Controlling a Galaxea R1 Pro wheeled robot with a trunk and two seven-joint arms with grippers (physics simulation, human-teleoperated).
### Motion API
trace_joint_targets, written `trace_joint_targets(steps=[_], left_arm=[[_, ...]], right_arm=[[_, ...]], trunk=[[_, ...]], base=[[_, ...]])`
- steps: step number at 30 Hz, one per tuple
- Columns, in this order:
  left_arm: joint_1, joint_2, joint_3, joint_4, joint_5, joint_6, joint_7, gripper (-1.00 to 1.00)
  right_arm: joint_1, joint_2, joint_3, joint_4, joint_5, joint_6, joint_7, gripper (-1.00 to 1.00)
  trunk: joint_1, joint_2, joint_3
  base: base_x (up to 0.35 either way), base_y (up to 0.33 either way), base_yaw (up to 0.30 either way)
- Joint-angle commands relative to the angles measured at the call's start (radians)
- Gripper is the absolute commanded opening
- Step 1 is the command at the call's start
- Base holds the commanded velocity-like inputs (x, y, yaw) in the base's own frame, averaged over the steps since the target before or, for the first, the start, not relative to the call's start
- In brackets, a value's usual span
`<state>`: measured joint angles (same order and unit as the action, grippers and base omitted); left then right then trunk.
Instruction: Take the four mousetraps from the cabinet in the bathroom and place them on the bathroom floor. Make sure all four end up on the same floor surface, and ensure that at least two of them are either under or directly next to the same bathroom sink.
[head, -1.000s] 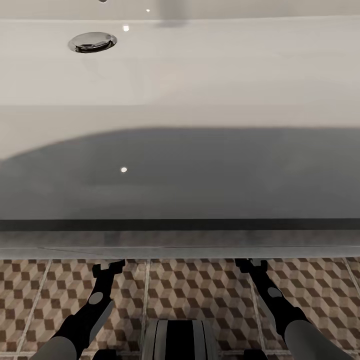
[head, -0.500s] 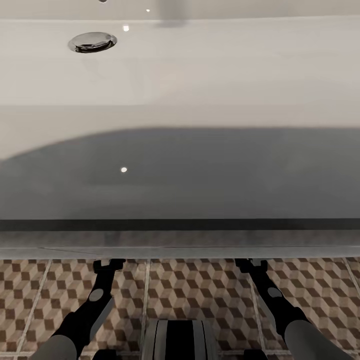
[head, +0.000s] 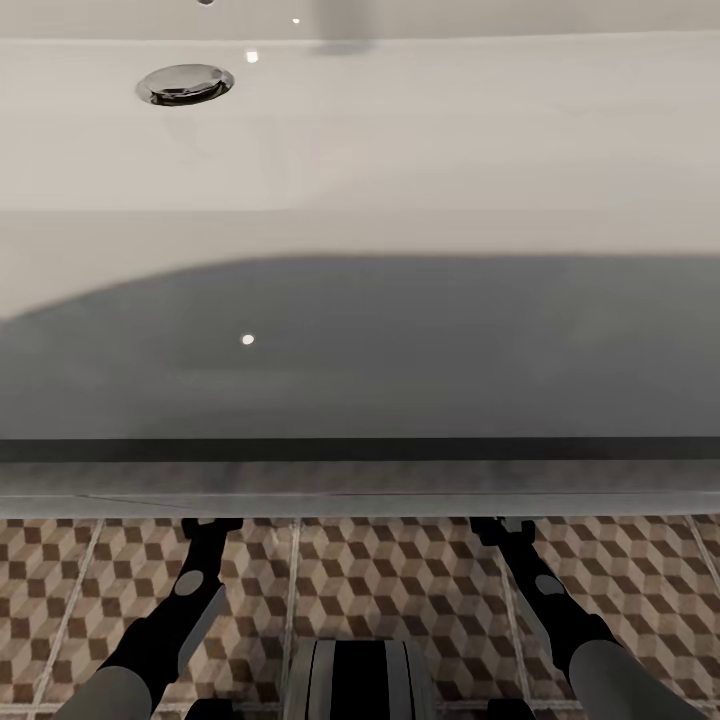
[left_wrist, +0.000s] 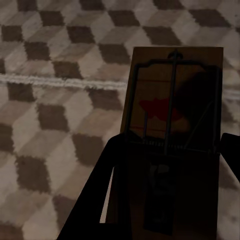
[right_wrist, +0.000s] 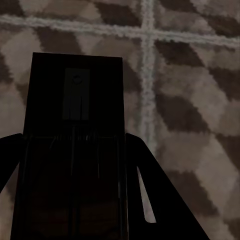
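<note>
Left gripper (left_wrist: 167, 200): fingers clamped on a mousetrap (left_wrist: 172, 105), red printed mark up, held low over the bathroom floor (left_wrist: 55, 100) for set-down.
Right gripper (right_wrist: 75, 200): fingers pinched a second mousetrap (right_wrist: 77, 115), dark and shaded, near a grout crossing.
Arms: both reached forward and down, tips tucked under the sink's front edge, left (head: 212, 524), right (head: 497, 524).
Floor: cube-pattern tiles (head: 400, 580) at the sink's foot.
Sink (head: 400, 150): white basin, chrome drain (head: 185, 84) toward far-left.
Judgement: traps held here likely so both land under the sink.
</note>
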<state>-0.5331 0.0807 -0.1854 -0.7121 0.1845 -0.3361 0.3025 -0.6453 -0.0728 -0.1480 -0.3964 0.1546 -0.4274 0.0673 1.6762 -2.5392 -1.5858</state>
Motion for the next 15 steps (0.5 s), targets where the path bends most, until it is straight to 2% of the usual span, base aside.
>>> trace_joint_targets(steps=[1,15], left_arm=[[-0.001,0.002,-0.008,0.0,0.01,-0.004,0.007,-1.0],[-0.001,0.008,0.0,0.007,0.007,-0.006,0.007,-1.0]], right_arm=[[-0.001,0.001,-0.009,0.001,0.006,-0.004,0.008,-1.0],[-0.001,0.001,-0.011,0.001,0.006,-0.004,0.008,-1.0]], trunk=[[0.0,0.0,0.0],[0.0,0.0,0.0]], base=[[0.0,0.0,0.0],[0.0,0.0,0.0]])
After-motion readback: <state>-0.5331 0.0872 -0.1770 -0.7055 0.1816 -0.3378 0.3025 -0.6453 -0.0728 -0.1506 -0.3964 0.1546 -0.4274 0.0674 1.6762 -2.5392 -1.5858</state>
